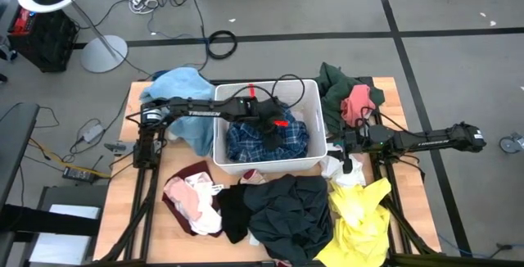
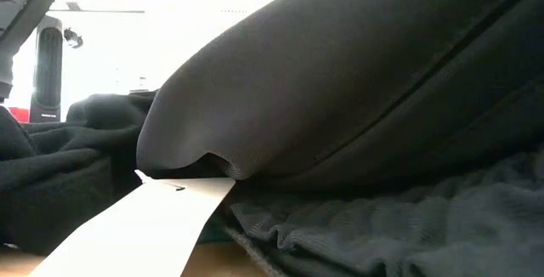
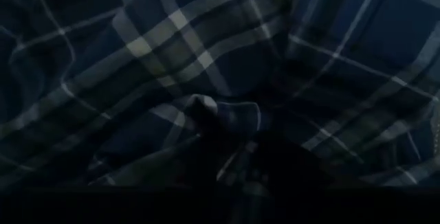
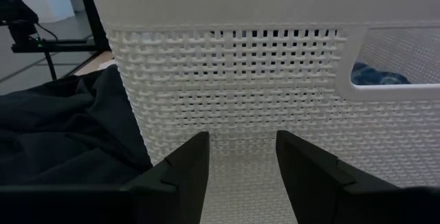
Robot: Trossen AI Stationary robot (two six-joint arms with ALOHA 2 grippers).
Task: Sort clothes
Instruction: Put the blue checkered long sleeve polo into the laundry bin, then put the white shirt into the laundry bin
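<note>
Left pincer point(image 1: 274, 125) down in bin point(image 1: 307, 95) on plaid shirt point(image 3: 172, 66), grip can't tell; right pincer point(image 4: 240, 165) apart, idle by bin. You lift next imo.

**Even light overhead, dark and blown-out extremes elsewhere**

The high view is evenly and softly lit, with only faint shadows cast on the desk point(image 1: 147, 218). The low view is crowded by dark garments point(image 2: 357, 98) pressed close to the lens and rendered soft, while the room behind is blown out to white. The left wrist view is very dim, filled by blue plaid fabric point(image 3: 206, 59) and murky along its bottom edge. The right wrist view is bright and sharp on the white bin point(image 4: 275, 80).
</note>
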